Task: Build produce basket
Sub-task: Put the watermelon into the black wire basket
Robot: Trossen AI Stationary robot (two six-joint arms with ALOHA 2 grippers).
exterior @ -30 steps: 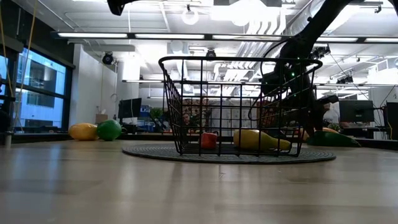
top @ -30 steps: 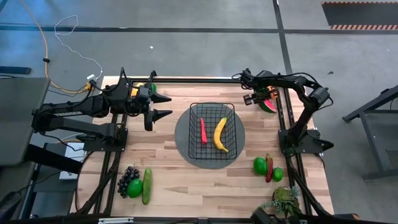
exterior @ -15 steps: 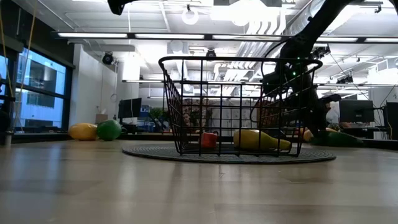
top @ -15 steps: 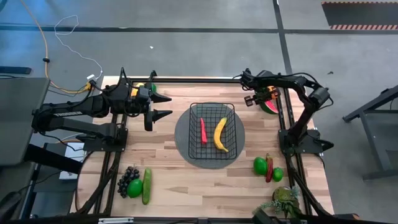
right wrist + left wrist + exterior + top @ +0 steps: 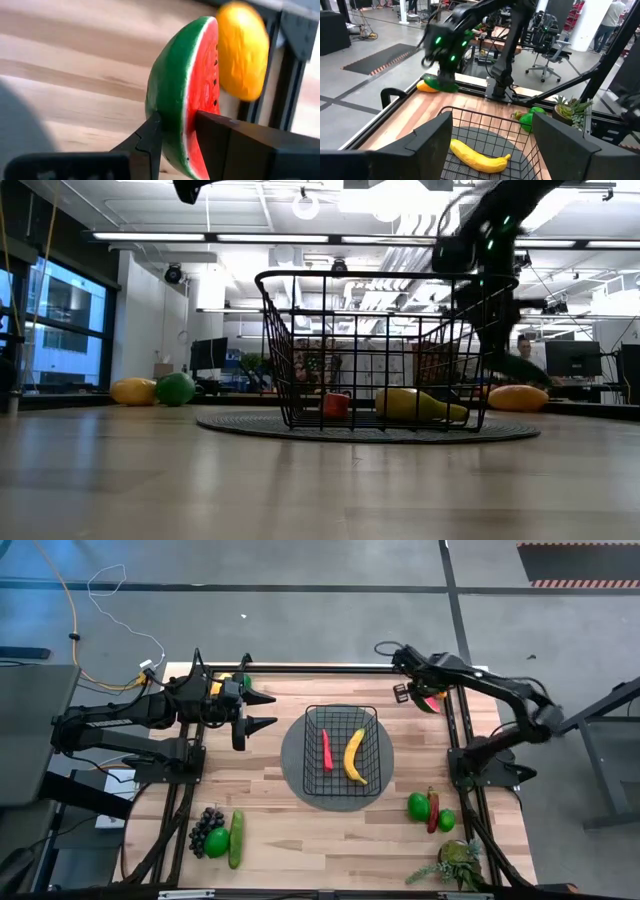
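Note:
The black wire basket (image 5: 343,745) stands on a round dark mat (image 5: 292,755) at mid-table. A yellow banana (image 5: 353,757) and a red chili (image 5: 327,750) lie in it. My right gripper (image 5: 413,693) is near the table's far right corner, shut on a watermelon slice (image 5: 187,85). An orange fruit (image 5: 242,50) lies just beyond it on the table. My left gripper (image 5: 268,710) hangs open and empty left of the basket, pointing at it. My right gripper pinches the watermelon slice across its thickness between its two fingers. One finger is on the green rind (image 5: 167,112) and the other on the red flesh face (image 5: 192,132). The slice stands on edge in the hold, clear of the table.
Two green round fruits and a chili (image 5: 430,808) lie near the right edge, with a leafy plant (image 5: 458,862) at the near right corner. Grapes, a green fruit and a cucumber (image 5: 236,832) lie at the near left. A yellow and a green fruit (image 5: 155,389) lie at the far left.
My right gripper has risen and gone a little toward the table's far edge, and its arm has stretched out. The watermelon slice has come up off the table with it, and the orange fruit stays where it was.

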